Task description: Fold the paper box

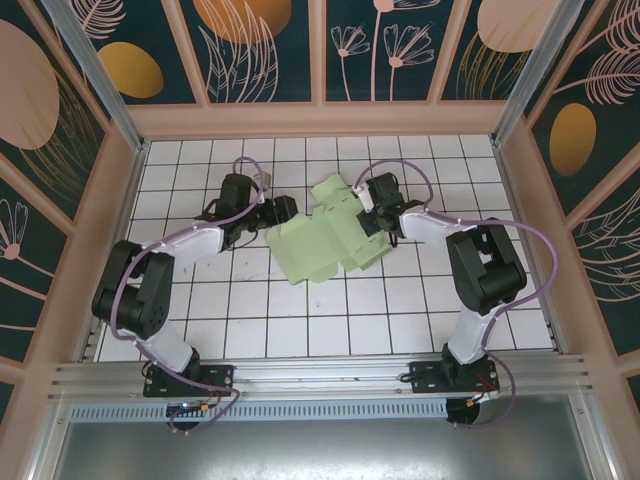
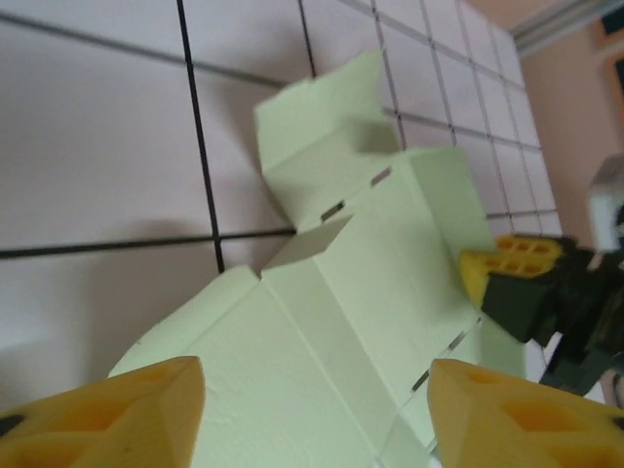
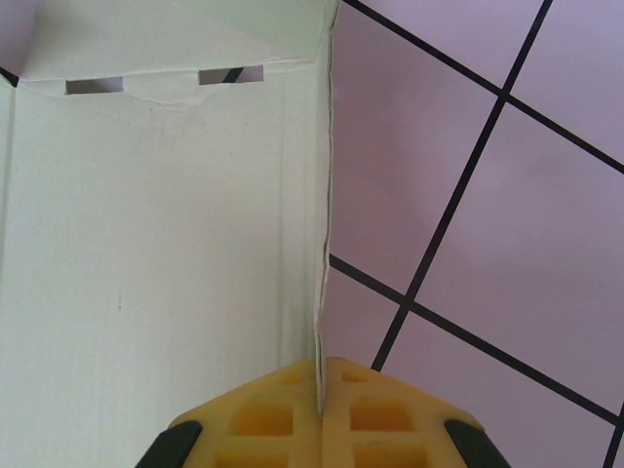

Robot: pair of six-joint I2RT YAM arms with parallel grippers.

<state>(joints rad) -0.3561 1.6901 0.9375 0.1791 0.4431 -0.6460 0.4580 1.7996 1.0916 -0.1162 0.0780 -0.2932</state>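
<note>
The paper box lay on the white tiled table, near the middle of the grid and between the two arms. It was an open creased cut-out rather than a closed carton. In the left wrist view the pale green card showed broad panels joined by folds, short slots cut along the creases, and one flap at its far end standing up off the tiles. Nothing sat inside it.

The left gripper was at the cut-out's left edge. Its yellow fingers stood well apart – one on either side of the nearest panel – and whether either pad touched the card could not be told.

The right gripper was at the sheet's right side. Its own camera showed the two yellow pads pressed together on the thin edge of an upright panel – a pinch on the card, with slots visible along the fold above
</note>
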